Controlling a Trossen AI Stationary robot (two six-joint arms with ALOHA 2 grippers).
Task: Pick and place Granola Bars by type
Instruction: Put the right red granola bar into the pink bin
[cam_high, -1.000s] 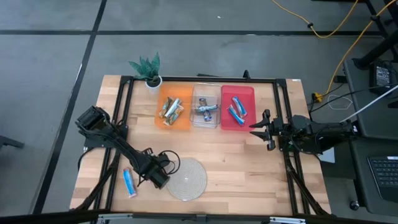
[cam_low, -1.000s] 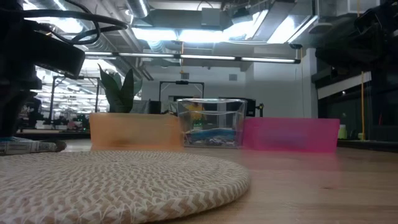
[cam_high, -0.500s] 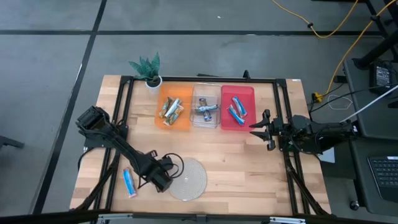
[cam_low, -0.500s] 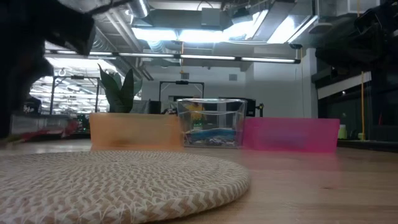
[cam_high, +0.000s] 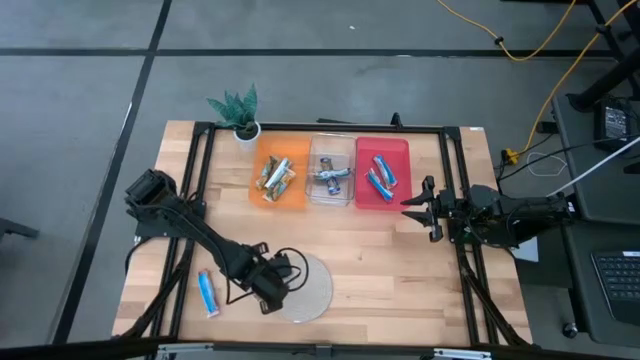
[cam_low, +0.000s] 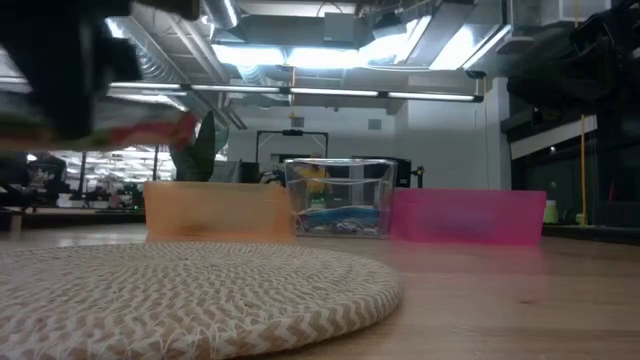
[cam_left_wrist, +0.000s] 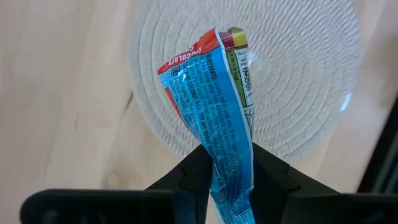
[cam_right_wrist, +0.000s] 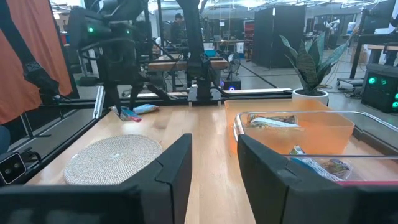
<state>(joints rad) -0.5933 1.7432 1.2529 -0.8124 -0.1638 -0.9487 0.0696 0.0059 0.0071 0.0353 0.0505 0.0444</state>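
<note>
My left gripper (cam_high: 272, 294) hangs over the left edge of the round woven mat (cam_high: 308, 286), shut on a blue granola bar (cam_left_wrist: 214, 106) with a red and yellow end. Another blue bar (cam_high: 207, 292) lies flat on the table left of the mat. At the back, green-gold bars lie in the orange bin (cam_high: 278, 190), silvery-blue ones in the clear bin (cam_high: 332, 195) and blue ones in the red bin (cam_high: 398, 160). My right gripper (cam_high: 418, 206) waits open at the right, just in front of the red bin, with nothing between its fingers (cam_right_wrist: 180, 163). My left gripper pinches the blue bar near one end (cam_left_wrist: 229, 180) between its two fingers (cam_left_wrist: 198, 171), coming steeply from above. The bar's long free part (cam_left_wrist: 208, 81) reaches out past the fingertips, crinkled. It is lifted clear above the mat and the table.
A small potted plant (cam_high: 238, 112) stands at the back left, beside the orange bin. Black frame rails (cam_high: 190, 200) run along the table's left and right sides. Bare wood (cam_high: 390, 270) lies between the mat and the right rail.
My left gripper has risen and gone a little toward the table's right edge, onto the mat's left rim. The blue bar that lay on the table beside the mat has come up with it and now hangs clear. The other blue bar has stayed put.
</note>
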